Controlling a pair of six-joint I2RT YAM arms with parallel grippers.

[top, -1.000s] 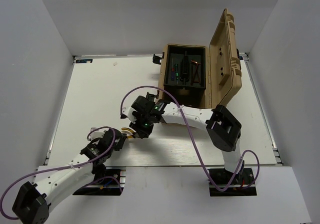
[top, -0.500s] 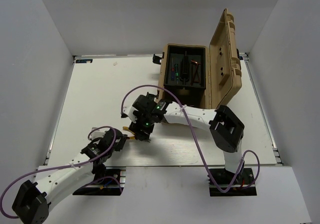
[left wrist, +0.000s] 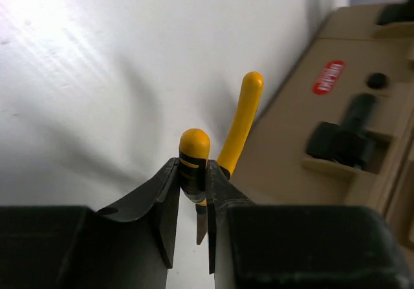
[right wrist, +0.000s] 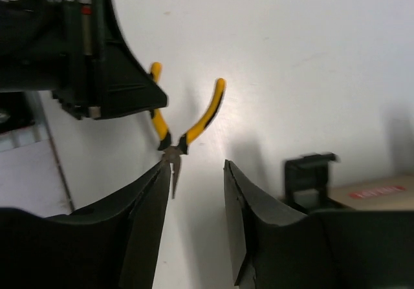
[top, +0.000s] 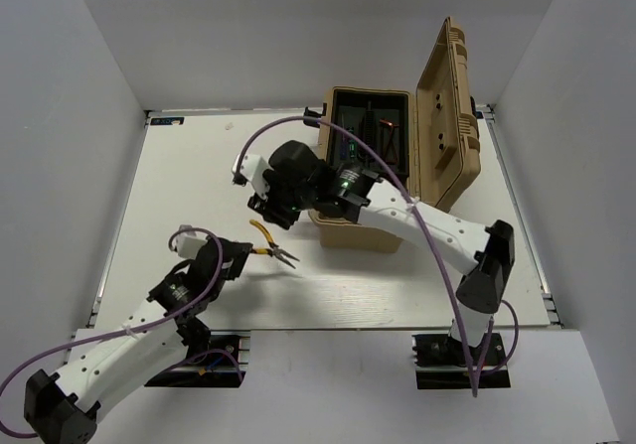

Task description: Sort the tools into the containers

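**A:** Yellow rubber is what the left gripper [left wrist: 193, 174] has hold of: its fingers are pinched narrow on one handle of the pliers [left wrist: 242, 117], and the other handle splays free.

**B:** And the right gripper [right wrist: 195, 169]?

**A:** Spread wide with nothing in it, poised above the pliers' nose, which points down between its fingers in the right wrist view.

**B:** Where does that put the pliers on the worktop [top: 179, 186]?

**A:** Left of the middle, nearer the near edge than the far one, near the toolbox's [top: 383, 237] front left corner but apart from it. I cannot tell whether the nose touches the surface.

**B:** So which step is this?

**A:** It looks like a handover. The toolbox stands toward the far edge, right of centre, which I judge a long reach for the left arm. Next, the right fingers would need to come down around the nose or the free handle and close before the left lets go.

**B:** Anything in the way?

**A:** The lid [top: 449, 116] stands open, so the black tray [top: 370, 94] is reachable. It already holds tools, too small to name. The black latch [left wrist: 339, 140] on the box's left side juts toward the pliers, and the two grippers are crowded together.
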